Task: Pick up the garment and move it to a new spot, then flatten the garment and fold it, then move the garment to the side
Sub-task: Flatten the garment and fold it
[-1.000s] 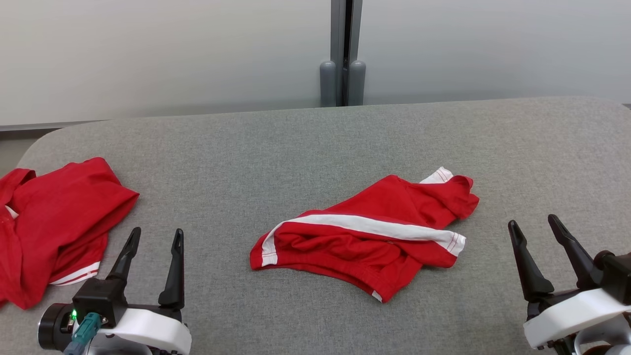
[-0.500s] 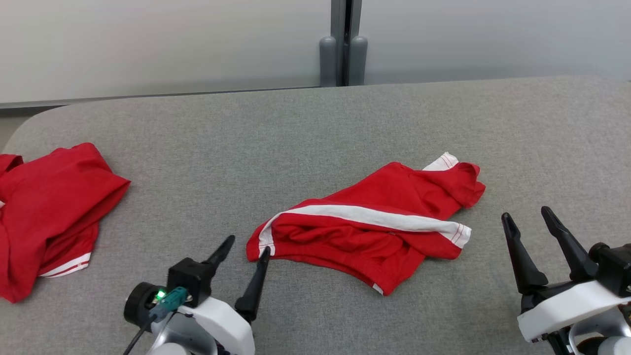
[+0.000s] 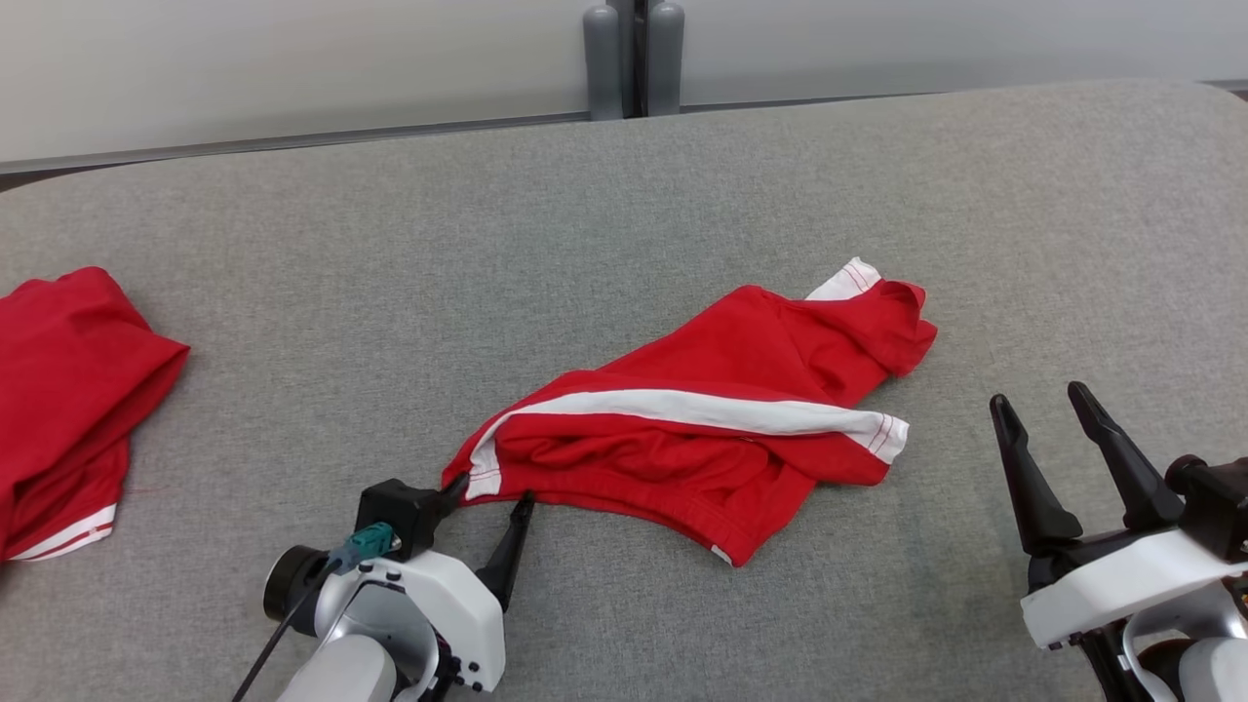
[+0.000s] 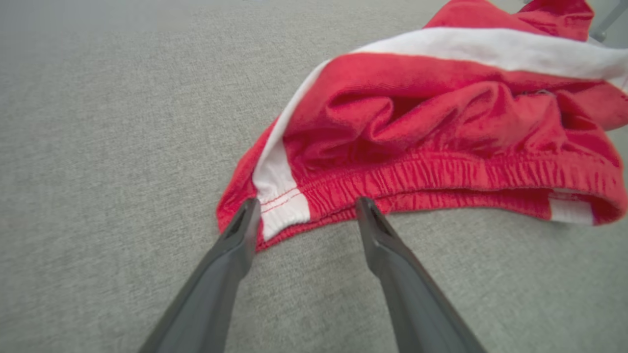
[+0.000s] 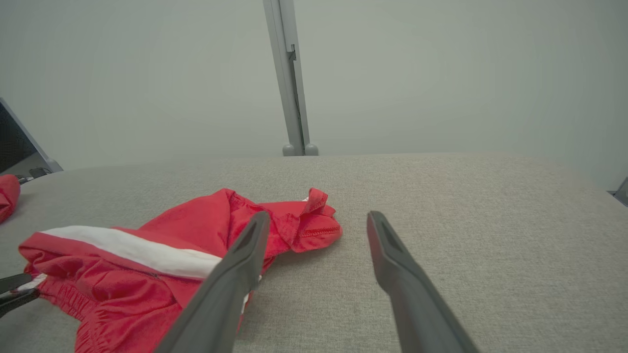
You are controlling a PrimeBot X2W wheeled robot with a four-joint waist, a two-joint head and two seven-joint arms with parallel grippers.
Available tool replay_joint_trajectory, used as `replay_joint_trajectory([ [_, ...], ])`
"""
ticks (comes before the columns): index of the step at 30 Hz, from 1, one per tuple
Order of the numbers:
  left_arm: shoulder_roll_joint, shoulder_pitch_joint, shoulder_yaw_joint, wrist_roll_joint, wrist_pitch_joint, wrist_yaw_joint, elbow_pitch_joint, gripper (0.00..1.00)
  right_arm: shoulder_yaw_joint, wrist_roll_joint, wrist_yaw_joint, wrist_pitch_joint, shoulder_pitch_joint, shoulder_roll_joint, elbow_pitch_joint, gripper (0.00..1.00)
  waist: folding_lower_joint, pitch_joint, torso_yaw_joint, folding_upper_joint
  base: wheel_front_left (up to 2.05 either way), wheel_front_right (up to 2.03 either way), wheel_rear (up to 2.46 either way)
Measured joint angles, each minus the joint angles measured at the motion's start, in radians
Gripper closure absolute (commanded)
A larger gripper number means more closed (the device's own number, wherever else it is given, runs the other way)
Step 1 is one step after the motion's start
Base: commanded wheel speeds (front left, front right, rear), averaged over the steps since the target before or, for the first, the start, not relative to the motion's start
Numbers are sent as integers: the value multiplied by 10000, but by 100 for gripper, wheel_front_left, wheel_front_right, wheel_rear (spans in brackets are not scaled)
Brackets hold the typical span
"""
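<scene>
While the left gripper straddles the red shorts' corner—jaws wide, gripping nothing—the right gripper gapes empty, 1 other red garment lying far left.

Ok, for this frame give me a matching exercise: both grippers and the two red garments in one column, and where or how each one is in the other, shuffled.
Things:
1. left gripper
2. right gripper
3. striped garment
4. other red garment

Place or state:
A. open, over bare table at the right, apart from cloth
B. far left of the table, cut off by the head view's edge
C. open, fingertips straddling a waistband corner
D. crumpled mid-table

Pairs: 1-C, 2-A, 3-D, 4-B
</scene>
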Motion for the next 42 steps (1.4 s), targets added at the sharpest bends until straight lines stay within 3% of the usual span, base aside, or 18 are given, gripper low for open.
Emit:
replay_joint_trajectory([
  [2,-61,-129,73,-79,-88,6,240,6,-8,52,0,-23,-62,0,27,0,0,65,-47,0,0,0,0],
  [4,-92,-224,111,-144,-128,-40,414,54,-23,75,0,-58,-62,8,63,0,0,105,-72,0,0,0,0],
  [5,-94,-271,119,-151,-188,-56,510,64,-21,77,0,-81,-62,13,69,0,0,120,-84,0,0,0,0],
  [6,-90,-330,134,-161,-238,-79,589,100,-17,77,0,-84,-62,21,77,0,0,130,-92,0,0,0,0],
  [25,-50,-554,111,-242,-918,-211,780,100,-86,81,0,-104,-105,105,109,0,0,6,34,0,0,0,0],
  [35,293,-356,562,-92,-1791,558,-907,100,-362,-44,0,-180,-73,105,0,0,0,-244,159,0,0,0,0],
  [42,550,124,541,-56,-1513,886,-2127,100,-180,-121,0,-38,138,109,44,0,-1,-433,263,0,0,0,0],
])
